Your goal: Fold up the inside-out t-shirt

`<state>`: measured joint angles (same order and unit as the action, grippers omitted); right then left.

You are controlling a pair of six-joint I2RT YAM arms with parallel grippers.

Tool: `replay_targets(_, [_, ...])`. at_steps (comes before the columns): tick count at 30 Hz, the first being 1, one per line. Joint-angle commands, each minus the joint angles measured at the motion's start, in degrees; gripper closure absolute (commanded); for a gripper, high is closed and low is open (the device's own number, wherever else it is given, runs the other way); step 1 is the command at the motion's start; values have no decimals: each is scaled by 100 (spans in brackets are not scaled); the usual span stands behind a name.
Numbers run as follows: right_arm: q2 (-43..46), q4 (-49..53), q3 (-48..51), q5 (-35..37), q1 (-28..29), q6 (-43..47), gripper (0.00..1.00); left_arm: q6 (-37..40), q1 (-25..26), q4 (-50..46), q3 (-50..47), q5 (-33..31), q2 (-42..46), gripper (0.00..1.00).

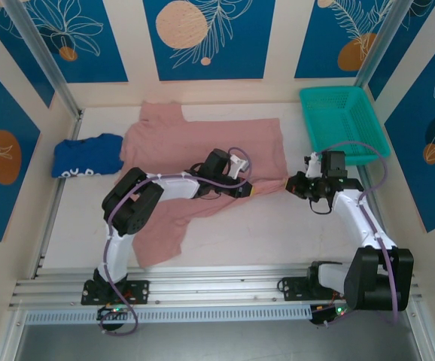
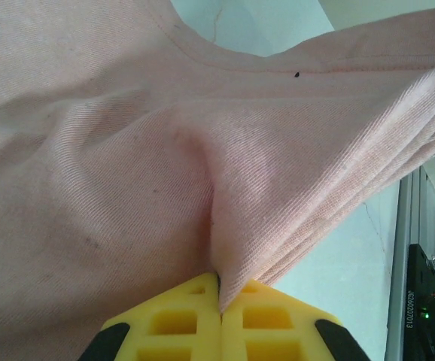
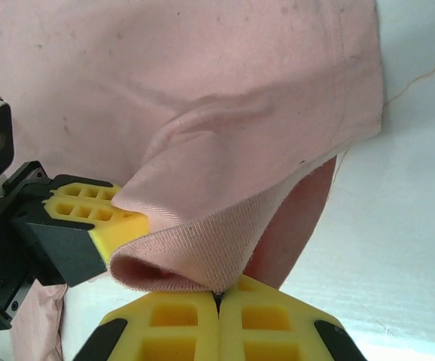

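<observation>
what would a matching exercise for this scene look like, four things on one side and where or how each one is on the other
Things:
1. inside-out t-shirt
2. blue garment
3. teal basket
4. right tool

Place or state:
a. far right corner of the table
b. shut on a fold of pink fabric
c. bunched at the left edge
d. spread across the middle

Pairs: 1-d, 2-c, 3-a, 4-b
</observation>
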<state>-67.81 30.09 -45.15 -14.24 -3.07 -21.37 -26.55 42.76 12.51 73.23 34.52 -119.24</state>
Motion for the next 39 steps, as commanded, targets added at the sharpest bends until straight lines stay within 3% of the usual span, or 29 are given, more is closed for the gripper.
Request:
replay_targets(1, [-70,17,-81,-231,-37,19,100,7,-58,-161,66,101,-111,88])
replay_targets(13, [-135,-141,371,-574,-128,-315,100,257,-49,-214,-44,104,262,62])
replay_targets(15, [-142,-245,517,-704,-192,-446,96,361,-36,-269,-56,65,294,59])
replay_targets(25, [-394,-438,675,-265,-308,-689,71,404,16,-328,-87,-1,206,62])
replay_targets(39, [-521,17,583,314,15,-605,66,369,21,-263,-118,28,226,62])
